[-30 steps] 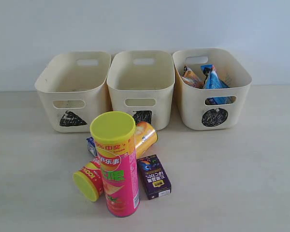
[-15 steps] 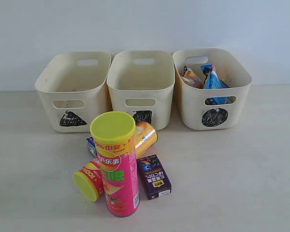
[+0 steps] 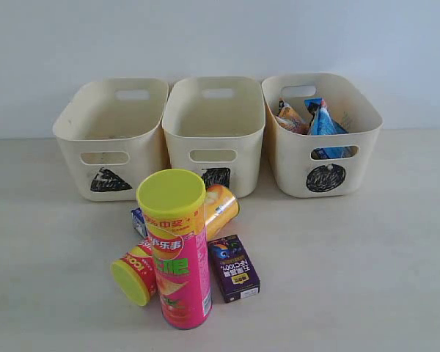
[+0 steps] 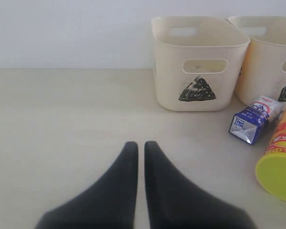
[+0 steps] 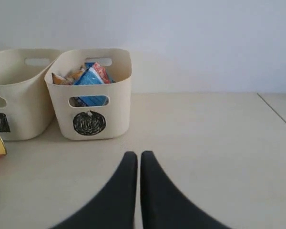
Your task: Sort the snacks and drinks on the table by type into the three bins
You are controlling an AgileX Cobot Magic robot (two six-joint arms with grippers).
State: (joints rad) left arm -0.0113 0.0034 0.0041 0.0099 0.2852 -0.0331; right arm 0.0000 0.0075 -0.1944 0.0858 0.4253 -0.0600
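A tall pink can (image 3: 180, 257) stands upright near the table's front. Behind it lie a red can (image 3: 136, 273), an orange can (image 3: 221, 209) and a blue-and-white carton (image 3: 138, 219); a purple carton (image 3: 235, 268) lies to its right. The triangle bin (image 3: 110, 139) and square bin (image 3: 215, 132) look empty. The circle bin (image 3: 323, 139) holds a blue bag (image 3: 324, 125) and an orange bag (image 3: 290, 117). Neither gripper shows in the exterior view. My left gripper (image 4: 141, 145) is shut over bare table, apart from the blue-and-white carton (image 4: 255, 119). My right gripper (image 5: 138, 155) is shut, short of the circle bin (image 5: 90, 95).
The pale table (image 3: 367, 257) spreads wide to the right of the items and on the left in front of the triangle bin. A plain wall stands behind the bins. A table edge or seam (image 5: 276, 112) runs at one side of the right wrist view.
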